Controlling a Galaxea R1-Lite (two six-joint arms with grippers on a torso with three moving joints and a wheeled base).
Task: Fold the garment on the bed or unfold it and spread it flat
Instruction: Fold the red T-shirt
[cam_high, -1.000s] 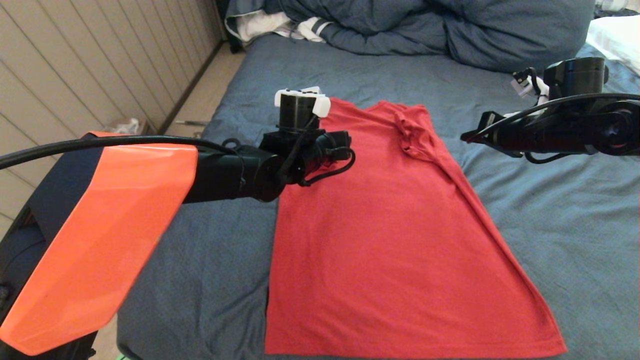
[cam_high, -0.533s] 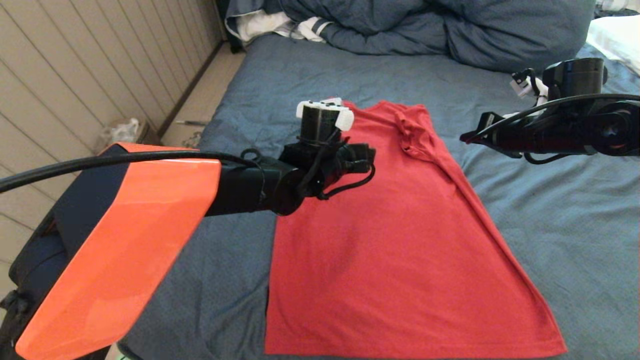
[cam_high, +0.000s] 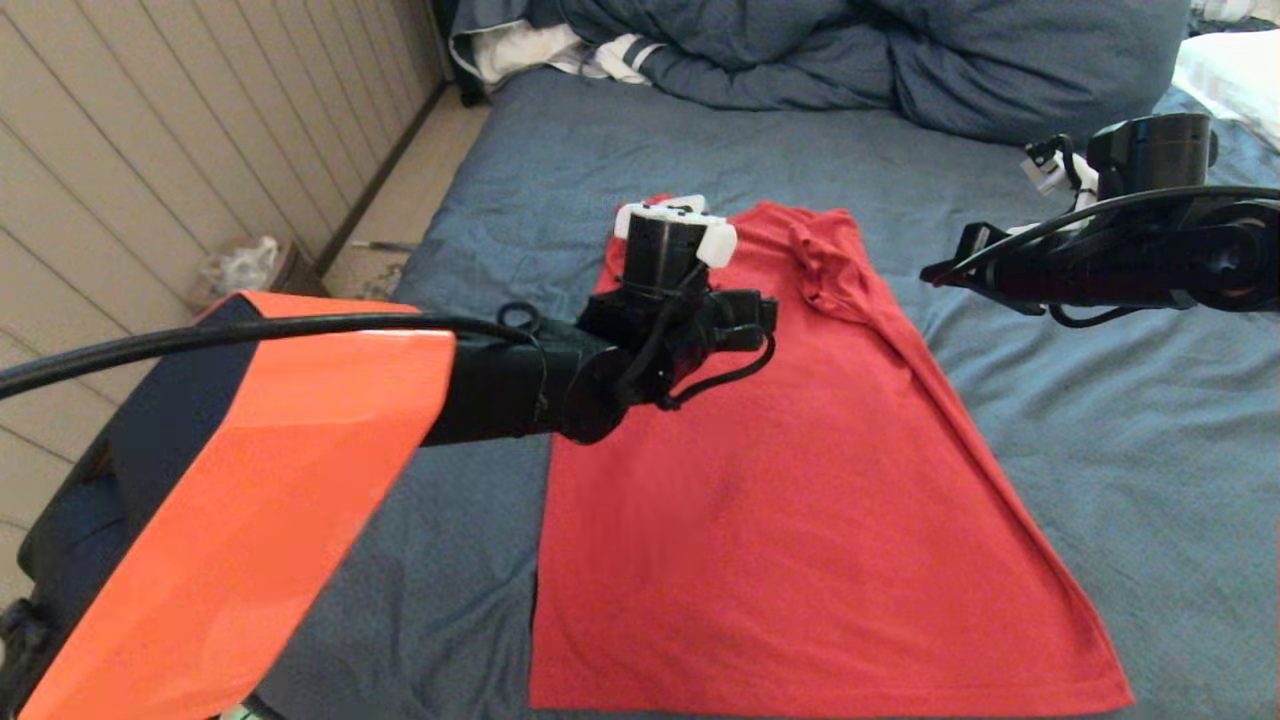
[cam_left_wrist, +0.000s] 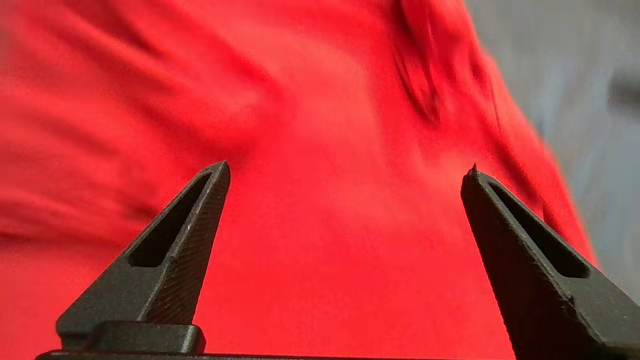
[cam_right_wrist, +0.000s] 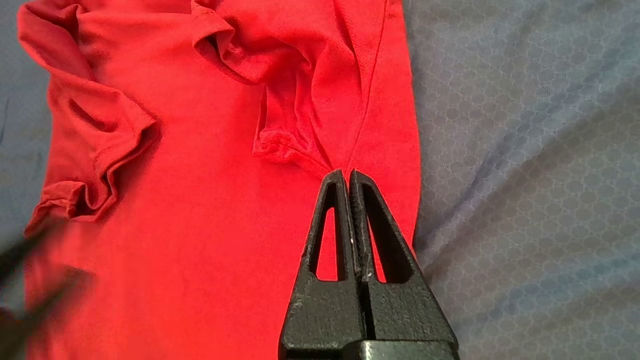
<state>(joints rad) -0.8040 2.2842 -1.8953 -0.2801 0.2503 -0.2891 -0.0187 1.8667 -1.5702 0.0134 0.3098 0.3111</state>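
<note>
Two grippers: left gripper (cam_left_wrist: 350, 170) hanging spread wide, right gripper (cam_right_wrist: 347, 172) idling pinched together.
Garment (cam_high: 790, 470): lying beneath left fingertips; soft, limp, likely needing an edge pinch.

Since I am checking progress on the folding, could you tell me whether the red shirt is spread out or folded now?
Partly folded: the garment lies flat on the bed, both sleeves tucked inward.

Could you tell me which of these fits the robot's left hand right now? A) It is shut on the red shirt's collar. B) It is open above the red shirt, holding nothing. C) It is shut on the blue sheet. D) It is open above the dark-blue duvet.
B: in the left wrist view the left hand has its two fingers spread wide with only the red shirt beneath the gap.
</note>
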